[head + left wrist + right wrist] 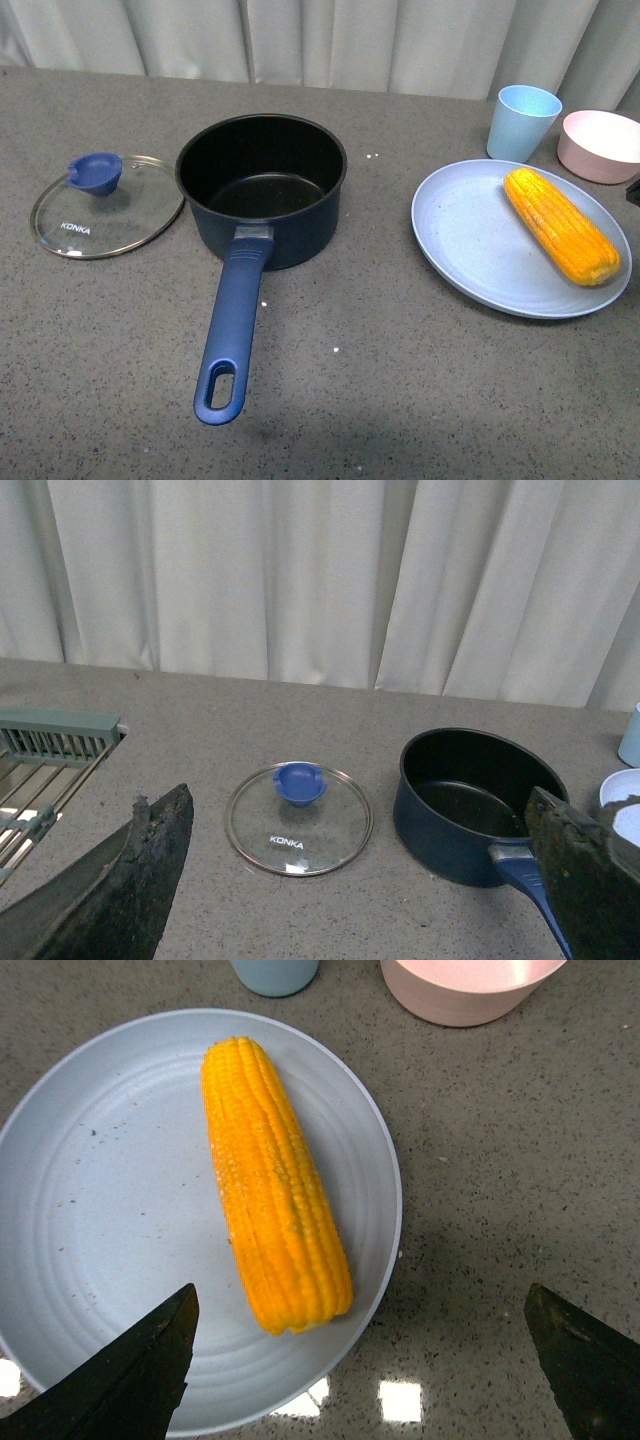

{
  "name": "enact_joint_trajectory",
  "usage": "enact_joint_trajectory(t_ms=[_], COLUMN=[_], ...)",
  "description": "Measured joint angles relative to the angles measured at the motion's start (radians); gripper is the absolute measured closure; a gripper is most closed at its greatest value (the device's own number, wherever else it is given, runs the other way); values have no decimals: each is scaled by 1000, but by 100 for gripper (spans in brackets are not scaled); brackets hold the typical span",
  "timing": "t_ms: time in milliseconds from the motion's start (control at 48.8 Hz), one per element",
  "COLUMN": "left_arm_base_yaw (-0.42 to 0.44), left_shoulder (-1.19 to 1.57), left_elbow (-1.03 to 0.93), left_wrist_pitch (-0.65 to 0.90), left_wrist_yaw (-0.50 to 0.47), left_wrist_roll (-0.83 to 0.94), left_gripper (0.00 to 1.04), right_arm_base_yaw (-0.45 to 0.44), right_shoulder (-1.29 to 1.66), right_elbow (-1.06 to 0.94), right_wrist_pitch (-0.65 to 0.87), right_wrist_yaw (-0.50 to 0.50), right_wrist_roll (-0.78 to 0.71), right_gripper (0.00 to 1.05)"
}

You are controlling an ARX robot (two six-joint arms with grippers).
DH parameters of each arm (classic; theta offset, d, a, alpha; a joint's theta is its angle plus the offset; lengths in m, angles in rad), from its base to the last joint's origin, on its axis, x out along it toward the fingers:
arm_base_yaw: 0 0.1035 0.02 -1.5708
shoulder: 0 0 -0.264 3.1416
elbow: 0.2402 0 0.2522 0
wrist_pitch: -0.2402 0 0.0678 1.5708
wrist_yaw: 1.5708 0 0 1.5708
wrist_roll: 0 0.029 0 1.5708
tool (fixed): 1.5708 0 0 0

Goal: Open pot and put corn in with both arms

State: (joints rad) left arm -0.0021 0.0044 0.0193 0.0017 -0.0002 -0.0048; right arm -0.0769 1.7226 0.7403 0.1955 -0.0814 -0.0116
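The dark navy pot (262,188) stands open and empty at the table's middle, its long blue handle (232,330) pointing toward me. Its glass lid (106,207) with a blue knob lies flat on the table to its left. The yellow corn (559,225) lies on a light blue plate (460,240) at the right. In the left wrist view my open left gripper (365,870) hangs above the table near the lid (299,817) and the pot (470,805). In the right wrist view my open right gripper (360,1360) hovers over the corn (273,1185) and the plate's rim (80,1260). Only the tip of my right gripper shows at the right edge of the front view.
A light blue cup (522,121) and a pink bowl (600,145) stand at the back right behind the plate. A green dish rack (50,755) stands on the table's left side in the left wrist view. A curtain hangs behind the table.
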Motion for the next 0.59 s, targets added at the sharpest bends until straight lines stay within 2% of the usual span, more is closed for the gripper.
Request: enact_joint_trajectory(t_ms=[307,594], left_arm_base_yaw=[0,0], left_shoulder=[0,0], left_elbow=[0,0], left_wrist_pitch=[0,0], left_wrist_yaw=[0,0], left_wrist_roll=[0,0], left_gripper=[6,6], right_arm_base_yaw=[14,46], right_shoulder=[257,371], right_elbow=[199,307], right_wrist_pitch=[-59,-121], right_wrist_yaw=[-50,-38], right_wrist_roll=[-17,-47], right_gripper=[9,9])
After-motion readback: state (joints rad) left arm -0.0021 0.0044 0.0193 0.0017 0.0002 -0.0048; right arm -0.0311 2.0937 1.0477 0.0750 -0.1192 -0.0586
